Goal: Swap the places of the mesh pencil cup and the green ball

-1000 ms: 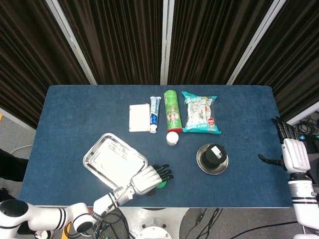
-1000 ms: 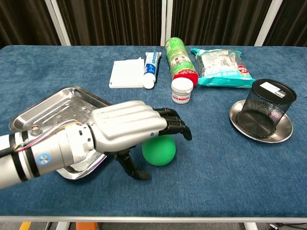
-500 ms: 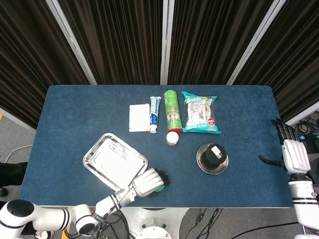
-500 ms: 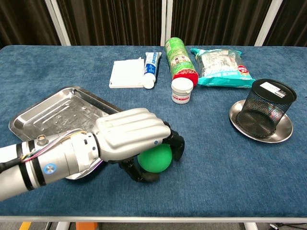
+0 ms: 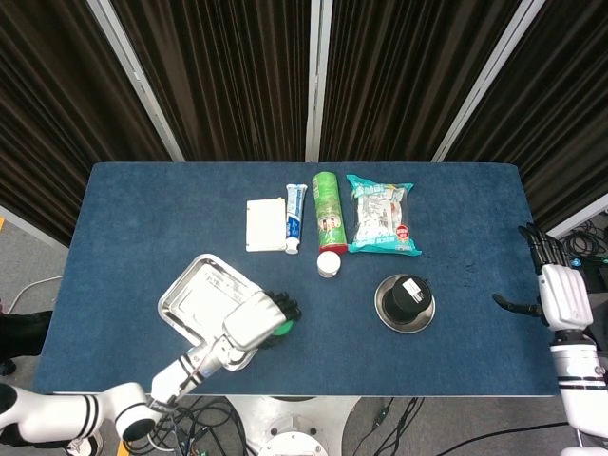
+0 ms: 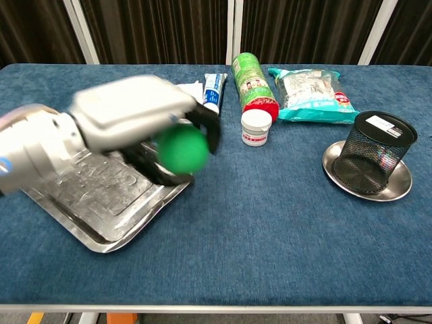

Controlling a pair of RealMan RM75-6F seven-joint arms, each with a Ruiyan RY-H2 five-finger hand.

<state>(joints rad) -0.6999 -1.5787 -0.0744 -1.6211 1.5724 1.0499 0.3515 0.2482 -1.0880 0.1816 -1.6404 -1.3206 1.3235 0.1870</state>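
Green ball (image 6: 181, 150) sits gripped in the left hand (image 6: 135, 118), lifted above the steel tray (image 6: 101, 226). Carry it level, grip firm, and park it clear of the mesh pencil cup (image 6: 375, 162).

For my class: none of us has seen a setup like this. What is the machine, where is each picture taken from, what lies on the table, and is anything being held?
It is a robot with two arms ending in human-like hands. One picture looks down from its head, the other looks forward from its chest. Its left hand grips a green ball, lifted off the blue table near a metal tray. Its right hand rests open at the table's far edge, holding nothing. Also there: a mesh pencil cup standing on a small metal dish, a white pad, toothpaste, a green can, a small white jar and a snack bag.
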